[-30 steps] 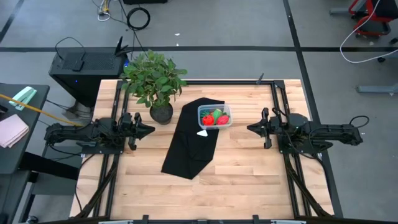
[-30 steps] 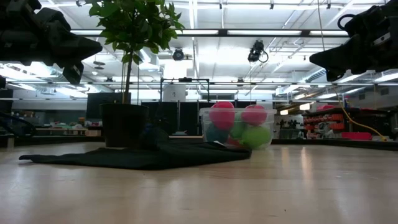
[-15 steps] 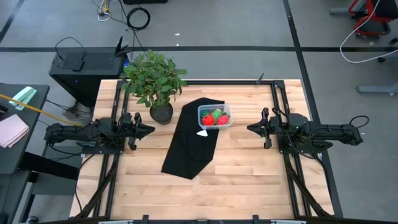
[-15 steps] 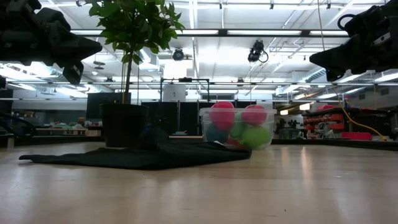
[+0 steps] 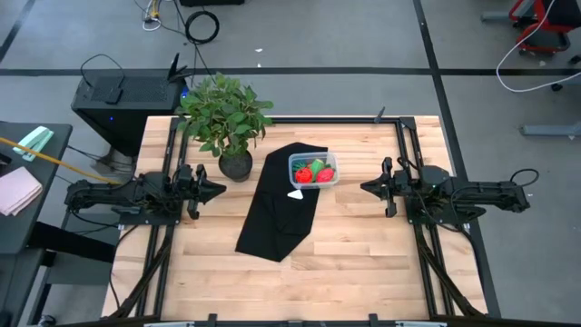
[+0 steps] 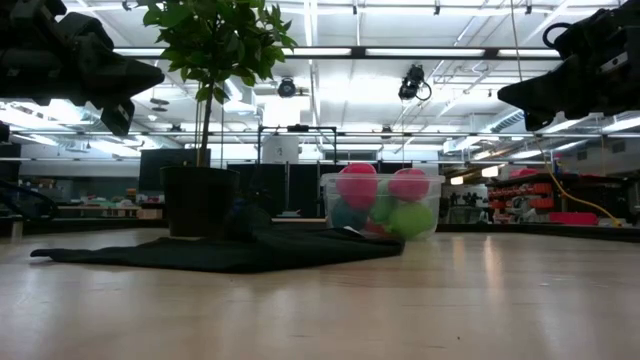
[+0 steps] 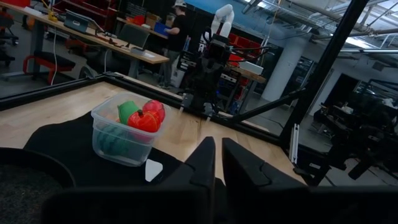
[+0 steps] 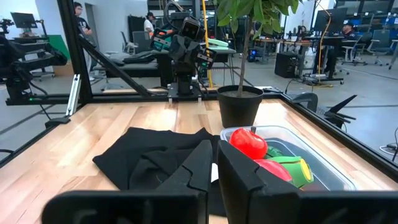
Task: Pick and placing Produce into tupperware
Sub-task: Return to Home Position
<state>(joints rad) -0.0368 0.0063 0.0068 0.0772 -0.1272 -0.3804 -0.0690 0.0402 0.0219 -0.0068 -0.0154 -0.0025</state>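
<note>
The clear tupperware (image 5: pixel 313 170) sits on the far end of a black cloth (image 5: pixel 277 204) near the table's middle. Toy produce lies inside it: red pieces (image 7: pixel 144 118), a green one (image 8: pixel 287 169) and a dark striped ball (image 7: pixel 114 138). The low view shows the tupperware (image 6: pixel 382 205) full of coloured balls. My left gripper (image 5: pixel 221 189) hovers at the table's left side, shut, pointing toward the middle. My right gripper (image 5: pixel 365 188) hovers at the right side, shut, pointing at the tupperware. Both stay well clear of the container.
A leafy potted plant (image 5: pixel 229 123) stands at the far left of the cloth. A small white scrap (image 5: pixel 297 193) lies on the cloth beside the tupperware. Bare wooden table (image 5: pixel 345 263) stretches along the near side. People stand in the room beyond.
</note>
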